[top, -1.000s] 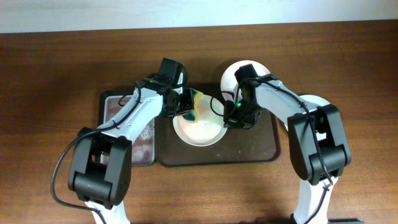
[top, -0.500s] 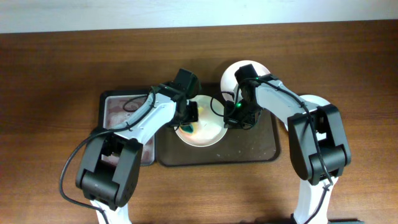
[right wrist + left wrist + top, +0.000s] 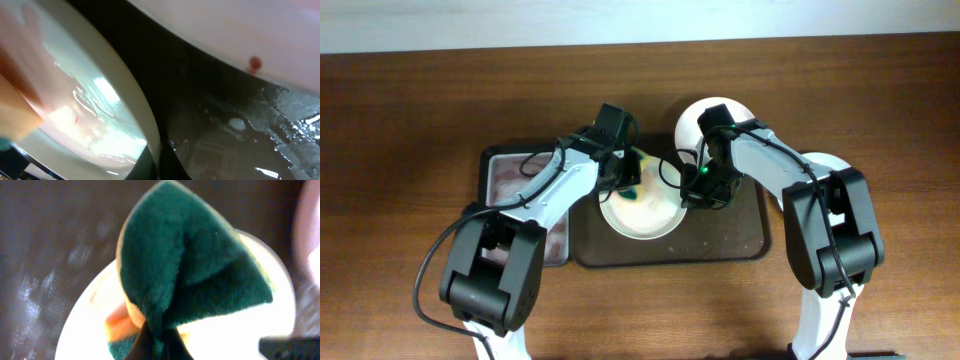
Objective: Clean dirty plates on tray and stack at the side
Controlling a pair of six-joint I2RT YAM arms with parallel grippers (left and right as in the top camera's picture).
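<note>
One dirty plate [image 3: 642,214] lies on the tray [image 3: 745,240], mid-table. Left gripper [image 3: 626,182] pinches the folded sponge [image 3: 195,270] onto its far-left part. Right gripper [image 3: 694,190] clamps its right rim. Step: scrubbing. Next, probably: sweep the pinkish film, rim held firm.

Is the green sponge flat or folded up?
Folded. In the left wrist view, the sponge's green side bends into a deep crease where the left gripper pinches it, above the plate.

Dark brown wood-grain table [image 3: 400,120]; pale wall strip [image 3: 520,20] along far edge
</note>
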